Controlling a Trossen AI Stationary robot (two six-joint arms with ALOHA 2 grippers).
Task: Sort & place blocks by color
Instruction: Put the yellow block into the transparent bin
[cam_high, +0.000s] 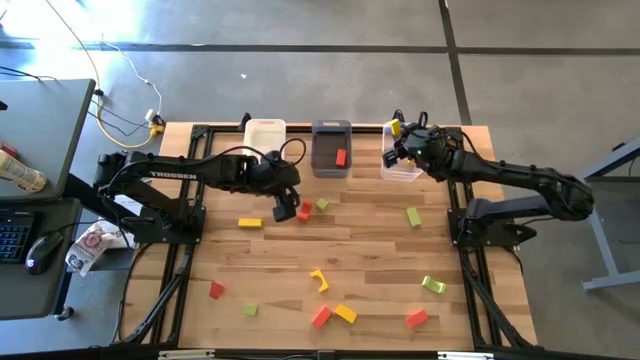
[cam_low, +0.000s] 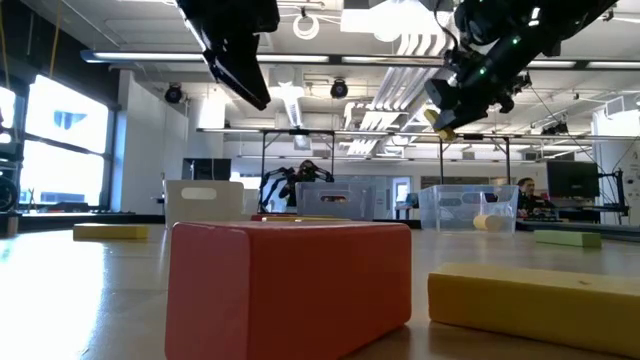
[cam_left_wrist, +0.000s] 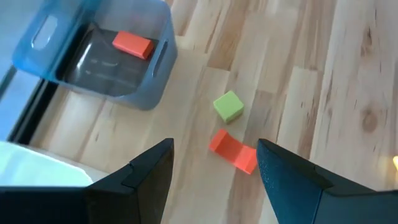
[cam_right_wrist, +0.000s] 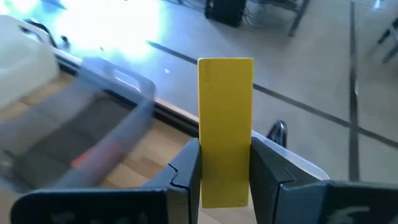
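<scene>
From here I read the blocks as small, stiff, light pieces with smooth flat faces, so I want a pinch across two parallel sides near the middle, square on, or a bar may swivel. My right pincer (cam_right_wrist: 225, 171) is clamped on the yellow bar (cam_right_wrist: 225, 124) by its long sides at the lower end, the rest standing out past the fingers; that off-centre hold looks adequate for something so light. The high view puts that pincer (cam_high: 397, 135) over the clear bin (cam_high: 402, 170) at the far right of the surface (cam_high: 360, 260), and the low view shows one pale piece already lying in that bin (cam_low: 465, 208). My left pincer (cam_left_wrist: 214, 165) stands wide with nothing in it, hovering above a red block (cam_left_wrist: 233, 151) and a green cube (cam_left_wrist: 228, 106), which lie near each other but apart; the red one lies skewed to the fingers, so I judge a wrist turn would help. That wrist view also shows a red block (cam_left_wrist: 132, 44) inside the grey bin (cam_left_wrist: 155, 87). Only the high view gives me the scatter: red, yellow and green pieces along the near half, plus a white bin (cam_high: 265, 132). Only the low view shows how high both pincers hang.
</scene>
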